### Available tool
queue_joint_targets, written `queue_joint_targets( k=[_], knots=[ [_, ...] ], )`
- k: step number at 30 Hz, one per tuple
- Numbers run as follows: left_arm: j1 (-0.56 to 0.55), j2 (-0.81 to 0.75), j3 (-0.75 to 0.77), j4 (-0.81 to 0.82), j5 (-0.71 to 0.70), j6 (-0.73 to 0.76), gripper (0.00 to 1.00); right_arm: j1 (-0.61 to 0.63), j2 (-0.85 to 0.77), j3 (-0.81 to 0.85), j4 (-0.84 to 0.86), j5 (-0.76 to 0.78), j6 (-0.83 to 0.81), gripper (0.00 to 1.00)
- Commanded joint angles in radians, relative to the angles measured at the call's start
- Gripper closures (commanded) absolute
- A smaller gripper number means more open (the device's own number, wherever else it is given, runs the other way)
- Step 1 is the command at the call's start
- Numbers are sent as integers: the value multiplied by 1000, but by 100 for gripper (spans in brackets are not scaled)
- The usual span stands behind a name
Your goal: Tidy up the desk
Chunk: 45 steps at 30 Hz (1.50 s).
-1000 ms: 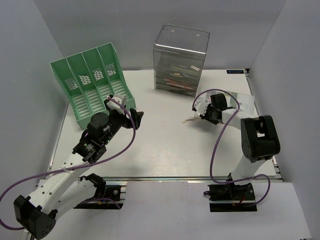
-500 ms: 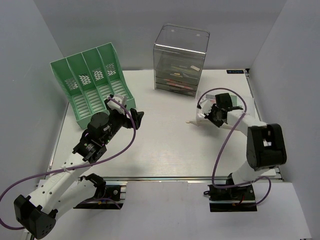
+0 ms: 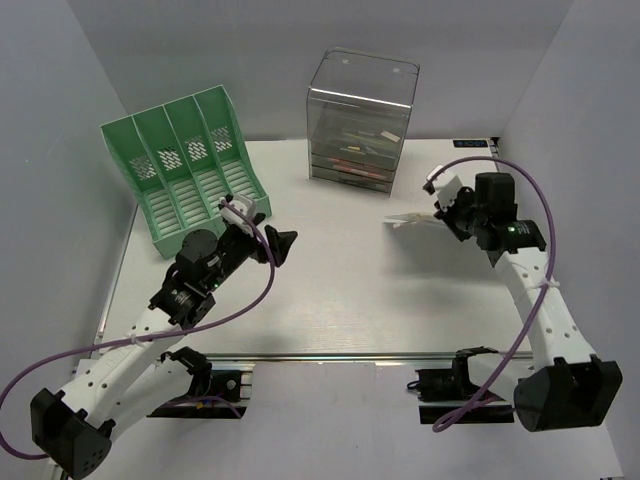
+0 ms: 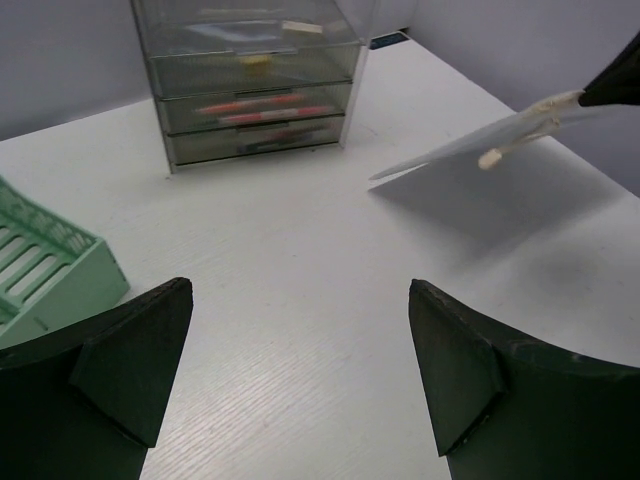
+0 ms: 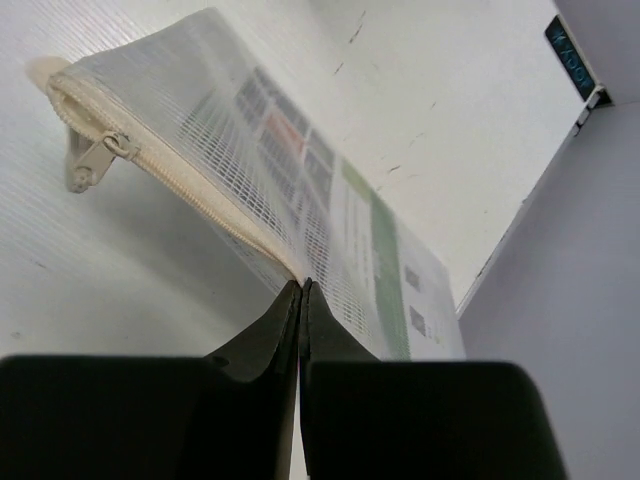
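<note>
The white desk (image 3: 330,300) has a silver rail along its near edge. My right gripper (image 3: 440,217) is shut on the edge of a clear mesh zip pouch (image 3: 412,219) with papers inside and holds it lifted above the desk at the right. In the right wrist view the pouch (image 5: 290,190) runs up from the closed gripper (image 5: 301,288), its cream zipper pull hanging at the left. The pouch also shows in the left wrist view (image 4: 480,145). My left gripper (image 3: 277,246) is open and empty above the desk's left middle; its fingers (image 4: 130,365) frame bare desk.
A green slotted file rack (image 3: 185,165) stands at the back left, its corner in the left wrist view (image 4: 45,275). A clear plastic drawer box (image 3: 360,120) with pens and small items stands at the back centre. Pale grey walls enclose the desk.
My right arm has swung right and raised, lifting the pouch off the desk. My left gripper has shifted slightly right.
</note>
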Motion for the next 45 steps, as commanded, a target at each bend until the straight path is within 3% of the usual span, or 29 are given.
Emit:
queue_joint_targets(
  k=[1,12,16,19,23,31,45],
  knots=[
    [4,4,-20,75,129,-25,2,-6,-59,93,-68,-51,29,100],
    [-5,122,-110,308,412,-121,2,-5,-80,277,-195,-181,68,100],
    [-5,174,-239,606,474,-195,2,-5,-65,357,-227,-250,122,100],
    [-5,236,-305,800,474,-250,3,-3,-51,429,-250,-322,159,100],
    [-5,321,-296,885,474,-257,4,-3,-33,498,-288,-416,199,100],
    [-5,544,-305,1266,445,-270,2,0,-49,547,-284,-556,269,100],
    [-23,817,-117,1567,422,-430,2,-2,-83,558,-273,-701,348,100]
  ],
)
